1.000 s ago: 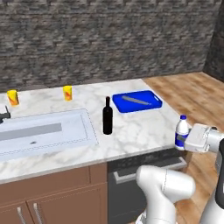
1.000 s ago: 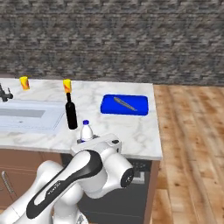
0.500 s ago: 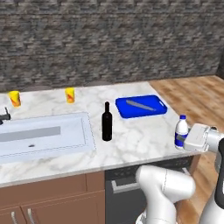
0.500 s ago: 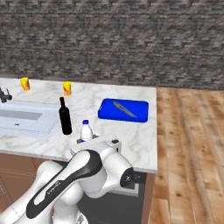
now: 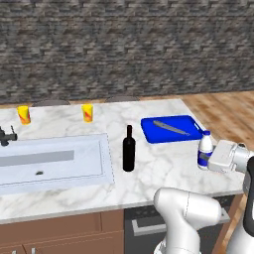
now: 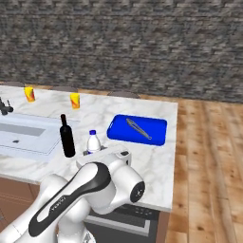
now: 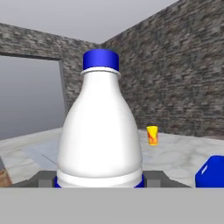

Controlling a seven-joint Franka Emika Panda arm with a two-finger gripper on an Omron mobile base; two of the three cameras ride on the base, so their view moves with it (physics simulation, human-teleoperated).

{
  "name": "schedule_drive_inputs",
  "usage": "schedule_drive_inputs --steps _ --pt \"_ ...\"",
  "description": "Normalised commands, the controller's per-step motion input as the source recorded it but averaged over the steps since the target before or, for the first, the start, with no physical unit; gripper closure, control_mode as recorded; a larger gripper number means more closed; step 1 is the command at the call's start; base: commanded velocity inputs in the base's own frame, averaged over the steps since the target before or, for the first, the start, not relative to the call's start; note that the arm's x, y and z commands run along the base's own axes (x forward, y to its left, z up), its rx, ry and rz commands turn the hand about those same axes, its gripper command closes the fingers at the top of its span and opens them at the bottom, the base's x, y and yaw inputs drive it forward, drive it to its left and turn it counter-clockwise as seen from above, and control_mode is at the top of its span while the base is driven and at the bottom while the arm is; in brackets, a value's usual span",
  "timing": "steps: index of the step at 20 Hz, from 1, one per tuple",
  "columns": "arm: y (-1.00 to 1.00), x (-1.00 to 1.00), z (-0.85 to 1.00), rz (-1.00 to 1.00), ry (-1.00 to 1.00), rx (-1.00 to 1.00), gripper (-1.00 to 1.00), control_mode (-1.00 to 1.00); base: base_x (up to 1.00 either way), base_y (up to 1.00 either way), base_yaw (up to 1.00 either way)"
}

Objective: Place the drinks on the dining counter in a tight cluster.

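Note:
My gripper (image 5: 204, 160) is shut on the small white bottle with a blue label (image 5: 205, 148), held upright over the right end of the dining counter (image 5: 154, 173). In the hand view the white bottle (image 7: 100, 127) stands between my grey finger pads (image 7: 153, 178). In the right base view that bottle (image 6: 94, 141) shows just above my hand. The tall black wine bottle (image 5: 129, 149) stands upright on the marble, right of the sink (image 5: 49, 158), and in the right base view it (image 6: 67, 136) is just left of the white bottle.
A blue board (image 5: 171, 128) with a grey utensil lies at the back right of the counter. Two yellow cups (image 5: 23, 114) (image 5: 87, 112) stand along the back edge. A black faucet (image 5: 6, 135) is at the far left. Wood floor (image 6: 209, 156) lies past the counter's right end.
The whole picture has shifted, so the base has moved; the counter sits lower and nearer in the left base view. The white bottle has stayed in my gripper.

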Motion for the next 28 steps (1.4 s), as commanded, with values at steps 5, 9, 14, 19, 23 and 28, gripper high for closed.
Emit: schedule_drive_inputs --steps 5,9,14,19,23,28 --pt "0.0 0.0 0.0 0.0 0.0 0.0 1.0 1.0 0.01 -0.03 0.01" --pt "0.0 0.0 0.0 0.0 0.0 0.0 1.0 1.0 0.0 0.0 0.0" --pt "0.0 0.0 0.0 0.0 0.0 0.0 1.0 1.0 0.0 0.0 0.0" --pt "0.0 0.0 0.0 0.0 0.0 0.0 1.0 1.0 0.0 0.0 0.0" --pt "-0.03 0.03 -0.02 0.03 0.02 0.0 1.0 -1.0 0.04 -0.04 0.06" --pt "-0.24 0.2 -0.15 0.15 0.11 0.1 1.0 -1.0 0.0 0.0 0.0"
